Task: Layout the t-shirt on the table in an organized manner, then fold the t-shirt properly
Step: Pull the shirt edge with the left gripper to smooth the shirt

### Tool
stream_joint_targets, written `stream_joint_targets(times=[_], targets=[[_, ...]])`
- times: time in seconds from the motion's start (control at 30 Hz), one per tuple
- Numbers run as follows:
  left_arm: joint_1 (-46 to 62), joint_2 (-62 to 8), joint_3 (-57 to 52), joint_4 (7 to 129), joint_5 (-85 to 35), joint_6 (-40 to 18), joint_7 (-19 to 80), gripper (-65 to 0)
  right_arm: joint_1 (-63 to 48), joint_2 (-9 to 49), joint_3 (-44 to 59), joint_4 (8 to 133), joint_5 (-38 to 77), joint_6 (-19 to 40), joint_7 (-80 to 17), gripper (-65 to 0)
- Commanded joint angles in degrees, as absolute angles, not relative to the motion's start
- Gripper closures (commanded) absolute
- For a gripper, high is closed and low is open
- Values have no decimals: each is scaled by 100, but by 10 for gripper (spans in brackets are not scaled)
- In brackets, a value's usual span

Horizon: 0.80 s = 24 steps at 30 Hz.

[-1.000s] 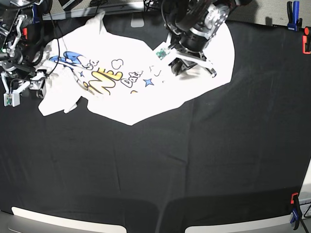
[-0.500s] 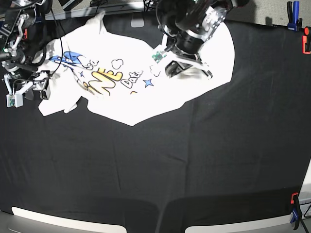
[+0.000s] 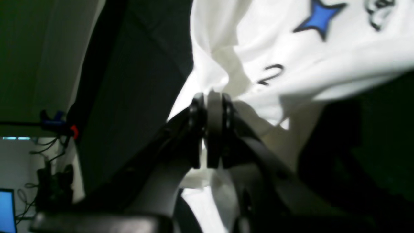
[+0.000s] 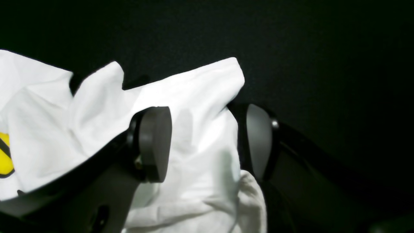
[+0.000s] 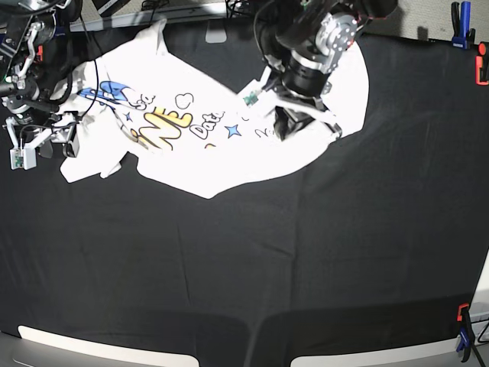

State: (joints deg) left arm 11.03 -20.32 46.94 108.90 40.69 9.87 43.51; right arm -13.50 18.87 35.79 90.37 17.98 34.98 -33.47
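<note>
The white t-shirt (image 5: 183, 164) lies print side up and crumpled across the back of the black table (image 5: 267, 260). Its blue, yellow and black lettering shows near the middle. My left gripper (image 5: 284, 126) is over the shirt's right part and is shut on a pinch of fabric. In the left wrist view the left gripper (image 3: 212, 97) has white t-shirt cloth (image 3: 323, 58) bunched at its tips, beside a blue star. My right gripper (image 5: 46, 141) is at the shirt's left end. In the right wrist view the right gripper (image 4: 207, 139) stands open, with a t-shirt fold (image 4: 200, 97) between its pads (image 4: 155, 142).
A red clip (image 5: 482, 70) and a blue clip (image 5: 461, 23) hold the cloth at the back right, and another clip (image 5: 463, 329) sits at the front right corner. Cables run along the back edge. Grey panels (image 5: 99, 348) border the front edge.
My left gripper has moved toward the front with the pinched fabric. The right arm shifted slightly sideways.
</note>
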Motion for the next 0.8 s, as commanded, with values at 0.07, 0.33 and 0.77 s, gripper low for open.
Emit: stream_joint_targets(times=[0.07, 0.33, 0.77], targets=[[998, -2003, 4698, 11257, 4193, 1116, 4241, 0, -1299, 2003, 3618, 9129, 1863, 3887, -3223, -361], [1059, -2003, 4698, 11441, 3734, 1103, 4534, 0, -1302, 2088, 3555, 9129, 1870, 4000, -3249, -361], [1044, -2003, 4698, 11441, 3693, 1098, 4521, -32, -1302, 2078, 3555, 9129, 2018, 4000, -3234, -361]])
